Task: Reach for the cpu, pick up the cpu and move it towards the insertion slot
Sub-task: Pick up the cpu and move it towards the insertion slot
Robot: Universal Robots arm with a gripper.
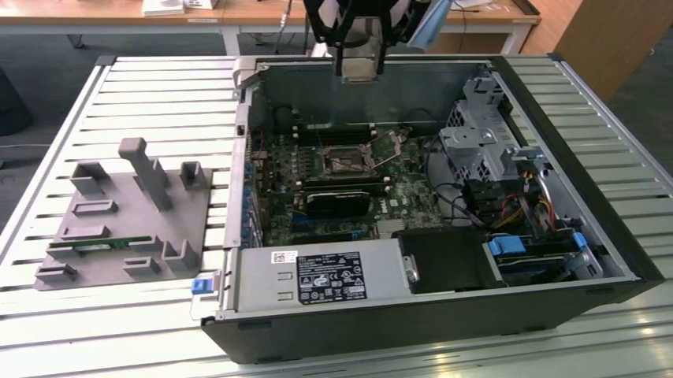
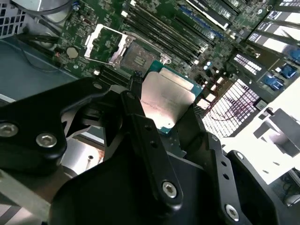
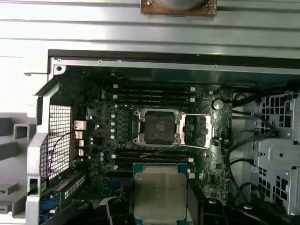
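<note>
Silver-topped cpu [image 2: 166,98] sits pinched in the black gripper [image 2: 161,110], held up above the pc case [image 1: 589,283], w/ the insertion slot [image 3: 157,127] open below, not touching.

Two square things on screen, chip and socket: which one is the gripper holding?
The cpu, silver-topped, sits between the gripper fingers; the dark-centred insertion slot lies empty on the motherboard.

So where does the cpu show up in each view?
Exterior view: cpu between the black fingers at the top; the gripper hangs above the case.
Second wrist view: cpu between the black fingers.
First wrist view: cpu just below the socket.
Shared landmark: the socket.
</note>
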